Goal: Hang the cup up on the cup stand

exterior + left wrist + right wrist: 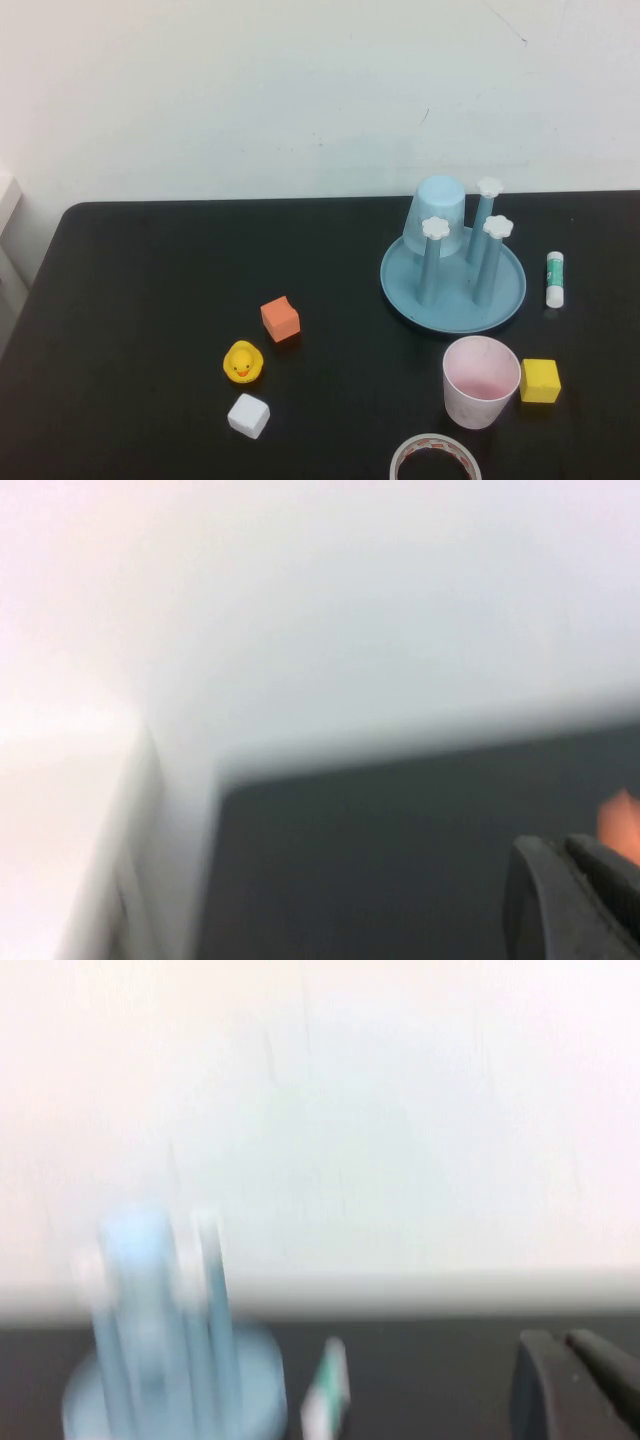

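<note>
While both the left gripper [565,880] and right gripper [565,1370] sit closed and empty, the cup [481,381] stands between yellow block [540,381] and tape roll [436,459].

My overhead view is evenly and softly lit, sharp, with faint shadows on the black table [150,300]. Both my wrist views are heavily blurred; the white wall [320,1110] washes out bright, almost glaring.
</note>
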Robot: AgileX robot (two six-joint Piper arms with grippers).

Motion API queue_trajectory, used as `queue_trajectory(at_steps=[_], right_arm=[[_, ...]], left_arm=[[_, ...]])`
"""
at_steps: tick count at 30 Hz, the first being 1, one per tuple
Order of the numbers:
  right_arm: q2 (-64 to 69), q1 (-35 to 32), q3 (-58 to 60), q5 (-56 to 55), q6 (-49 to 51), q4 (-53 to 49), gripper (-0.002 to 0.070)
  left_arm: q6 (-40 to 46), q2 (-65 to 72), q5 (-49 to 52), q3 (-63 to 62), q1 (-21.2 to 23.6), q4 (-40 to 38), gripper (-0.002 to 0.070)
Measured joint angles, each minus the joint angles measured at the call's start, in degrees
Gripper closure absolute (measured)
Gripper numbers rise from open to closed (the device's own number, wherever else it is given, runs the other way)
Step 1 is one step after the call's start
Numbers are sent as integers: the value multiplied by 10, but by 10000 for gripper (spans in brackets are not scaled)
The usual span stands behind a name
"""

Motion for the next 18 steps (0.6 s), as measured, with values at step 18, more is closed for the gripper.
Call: queue_trajectory(at_steps=[18], right_arm=[[0, 0, 0, -382, 11, -3, 678]], left_arm=[[-10, 0, -596, 0, 0, -2, 678]])
